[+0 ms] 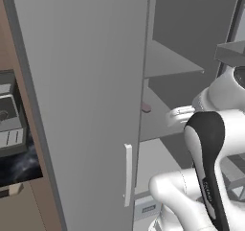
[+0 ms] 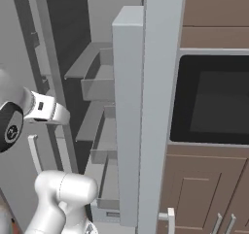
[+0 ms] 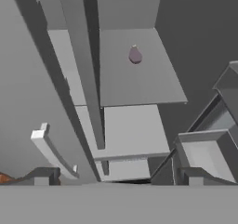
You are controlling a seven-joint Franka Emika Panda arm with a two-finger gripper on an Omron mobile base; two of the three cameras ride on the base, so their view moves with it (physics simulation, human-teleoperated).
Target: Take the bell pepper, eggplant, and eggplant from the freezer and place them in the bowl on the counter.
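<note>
Standing open, the freezer (image 1: 86, 81) shows its grey door at the left with a slim white handle (image 1: 128, 175). A black counter (image 1: 19, 163) lies left of it. Further right, a small purple eggplant (image 3: 135, 55) rests on a middle shelf (image 3: 135, 74), well apart from the gripper (image 3: 116, 176), whose fingers (image 3: 42, 176) are spread wide and hold nothing.

From my feed: brown wood cabinets (image 2: 214, 14) surround a black built-in oven (image 2: 214, 99), with white-handled cabinet doors (image 2: 194, 199) below it.
</note>
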